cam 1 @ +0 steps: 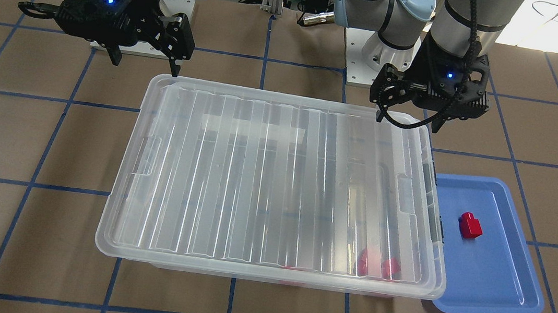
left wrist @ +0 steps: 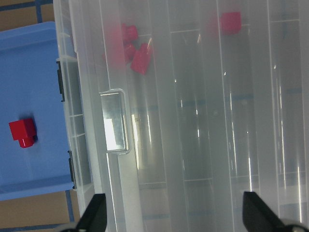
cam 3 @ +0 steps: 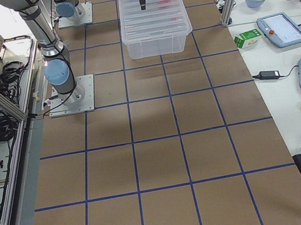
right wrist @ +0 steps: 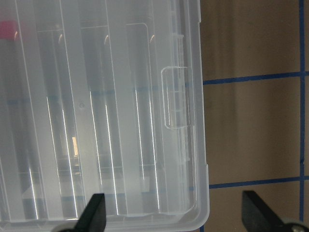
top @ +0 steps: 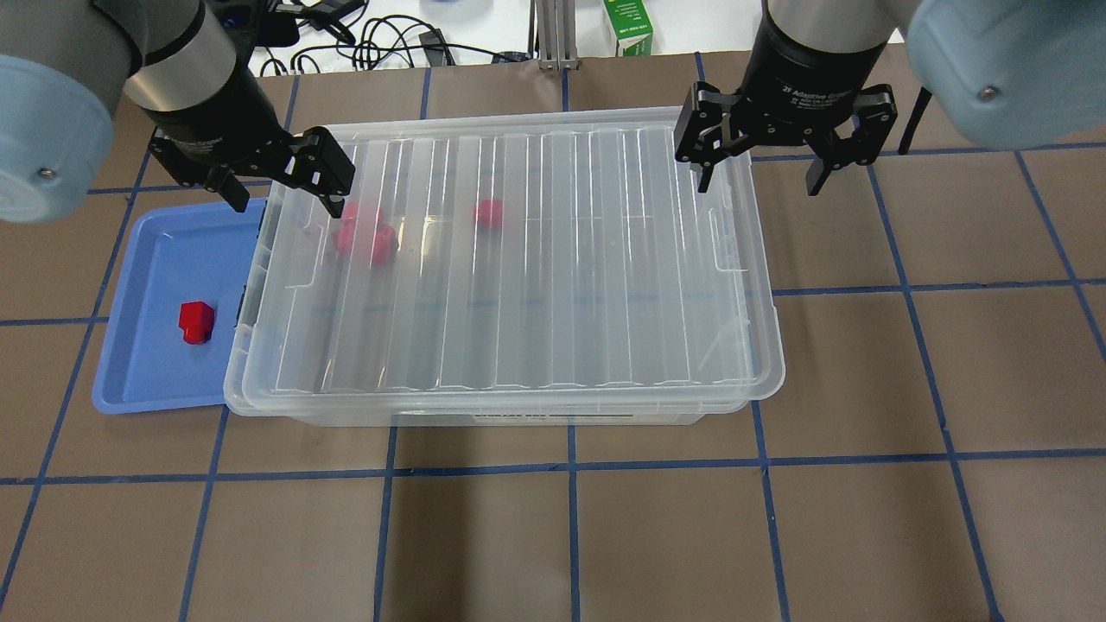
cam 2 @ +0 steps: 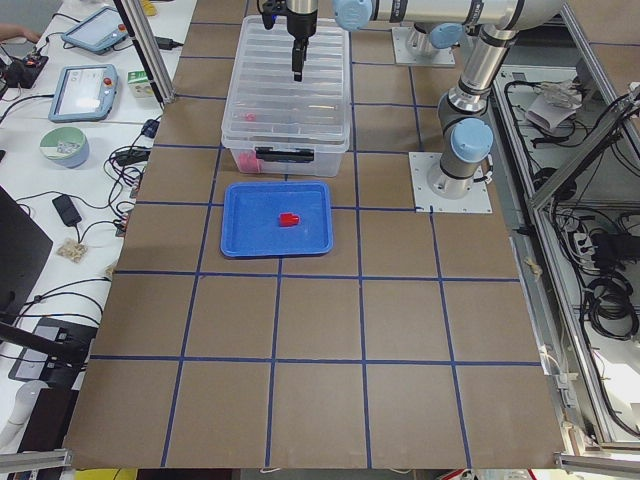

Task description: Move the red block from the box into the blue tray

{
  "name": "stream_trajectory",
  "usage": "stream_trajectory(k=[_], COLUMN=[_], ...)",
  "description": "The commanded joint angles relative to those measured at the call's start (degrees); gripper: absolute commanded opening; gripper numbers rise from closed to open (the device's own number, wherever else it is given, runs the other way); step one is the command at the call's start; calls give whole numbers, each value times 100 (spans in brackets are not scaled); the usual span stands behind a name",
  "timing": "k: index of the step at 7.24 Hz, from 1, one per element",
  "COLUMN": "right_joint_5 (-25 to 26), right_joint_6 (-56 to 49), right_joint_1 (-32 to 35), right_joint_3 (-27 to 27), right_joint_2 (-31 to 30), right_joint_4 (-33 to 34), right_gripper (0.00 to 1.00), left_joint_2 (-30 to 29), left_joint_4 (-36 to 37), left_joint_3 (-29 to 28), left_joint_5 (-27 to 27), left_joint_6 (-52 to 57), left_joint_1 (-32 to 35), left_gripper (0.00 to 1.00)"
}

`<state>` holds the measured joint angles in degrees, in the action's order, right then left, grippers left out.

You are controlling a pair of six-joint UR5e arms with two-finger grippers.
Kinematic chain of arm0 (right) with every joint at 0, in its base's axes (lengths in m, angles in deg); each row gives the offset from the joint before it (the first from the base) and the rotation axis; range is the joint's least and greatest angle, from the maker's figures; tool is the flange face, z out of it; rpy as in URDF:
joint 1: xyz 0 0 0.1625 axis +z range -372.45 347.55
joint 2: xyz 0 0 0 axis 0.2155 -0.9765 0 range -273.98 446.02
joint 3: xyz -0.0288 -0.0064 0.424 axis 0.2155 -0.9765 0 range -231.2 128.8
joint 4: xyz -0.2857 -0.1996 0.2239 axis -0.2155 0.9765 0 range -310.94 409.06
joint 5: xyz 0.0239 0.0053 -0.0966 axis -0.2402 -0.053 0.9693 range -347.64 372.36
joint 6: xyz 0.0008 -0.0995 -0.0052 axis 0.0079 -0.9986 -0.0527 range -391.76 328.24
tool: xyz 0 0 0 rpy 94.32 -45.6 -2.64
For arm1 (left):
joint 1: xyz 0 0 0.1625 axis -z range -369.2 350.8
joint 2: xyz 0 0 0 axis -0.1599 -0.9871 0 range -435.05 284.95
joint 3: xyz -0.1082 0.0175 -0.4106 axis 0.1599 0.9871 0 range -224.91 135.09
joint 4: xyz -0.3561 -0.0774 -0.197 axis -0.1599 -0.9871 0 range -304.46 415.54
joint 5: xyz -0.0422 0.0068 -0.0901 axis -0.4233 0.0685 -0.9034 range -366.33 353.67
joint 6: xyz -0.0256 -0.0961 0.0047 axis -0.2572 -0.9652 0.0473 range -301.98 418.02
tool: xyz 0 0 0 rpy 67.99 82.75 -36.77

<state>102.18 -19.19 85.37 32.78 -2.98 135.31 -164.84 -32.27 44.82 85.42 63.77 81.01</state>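
Observation:
The clear box point(top: 518, 285) stands mid-table with its ribbed lid point(cam 1: 275, 187) on. Several red blocks point(top: 363, 235) show blurred through the lid near its left end, also in the left wrist view point(left wrist: 135, 50). The blue tray point(top: 147, 363) lies against the box's left end and holds one red block point(top: 196, 321), also seen from the front point(cam 1: 470, 225) and in the left wrist view point(left wrist: 22, 132). My left gripper point(top: 276, 177) hovers open and empty over the box's far left corner. My right gripper point(top: 756, 164) hovers open and empty over the far right corner.
Brown table with blue tape grid point(top: 864, 389). The arms' base plates point(cam 1: 373, 67) stand behind the box. The tray's inner edge is tucked under the lid's overhang point(cam 1: 438, 232). Tablets and cables lie on side tables point(cam 3: 281, 27).

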Motion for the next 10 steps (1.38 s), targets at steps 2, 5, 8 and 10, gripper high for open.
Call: stream_trajectory(k=[2,5,8,10], right_joint_5=[-34,-52,-43,-43], right_joint_6=[9,17,9,26], right_joint_1=[0,0,0,0], right_joint_3=[-5,4,4,13], right_joint_2=[-4,-4,-4,5], right_joint_4=[6,6,-3,6], right_gripper=[100,100,100,100], left_joint_2=[-30,-12,-4,-47], left_joint_4=[-185,-167,-123,-185], left_joint_3=[-193,-192,-157,-183], left_joint_5=[10,1,1,115], left_joint_6=[-3,-21,-21,-90], left_joint_1=[-21,-12,-12,-3], left_gripper=[100,100,100,100])
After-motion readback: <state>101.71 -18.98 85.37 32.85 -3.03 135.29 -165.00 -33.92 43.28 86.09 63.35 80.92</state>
